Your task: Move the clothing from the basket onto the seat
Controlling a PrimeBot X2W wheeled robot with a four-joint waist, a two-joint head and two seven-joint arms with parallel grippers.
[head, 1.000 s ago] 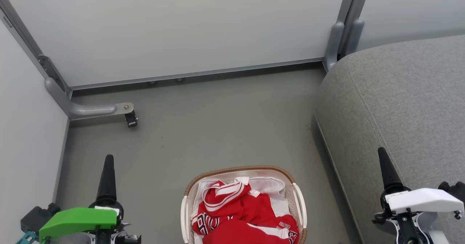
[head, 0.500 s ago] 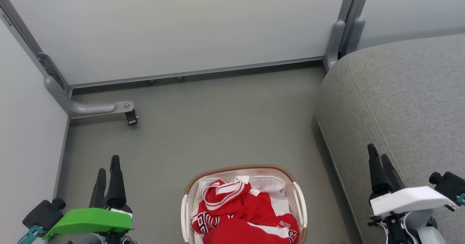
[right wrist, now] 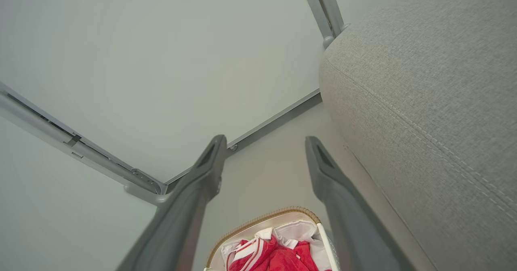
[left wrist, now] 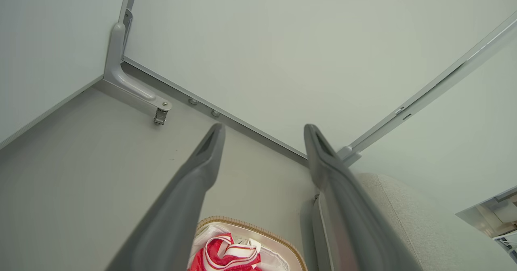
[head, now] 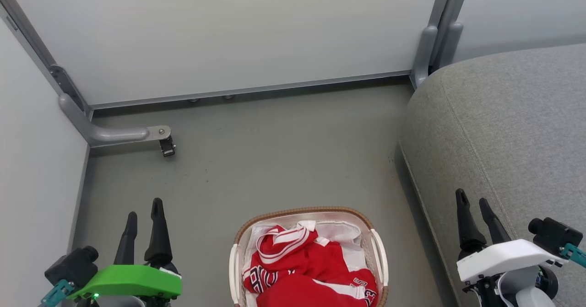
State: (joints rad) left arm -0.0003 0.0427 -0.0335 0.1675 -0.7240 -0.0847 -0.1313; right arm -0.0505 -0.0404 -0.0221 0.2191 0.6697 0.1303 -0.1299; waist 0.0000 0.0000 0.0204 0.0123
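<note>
The clothing [head: 306, 270] is heaped in the basket [head: 302, 212] at six o'clock, near the seat [head: 503, 128] at three. The left gripper [head: 144, 208] and right gripper [head: 471, 197] are held wide apart — nothing is gripped.

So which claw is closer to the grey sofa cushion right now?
Right. The right claw hangs open by the edge of the sofa cushion; the left claw is on the laundry basket's far side, over the floor.

Head view looking steeply down, wrist views flanking, tilted forward — all share the basket [head: 306, 210].
</note>
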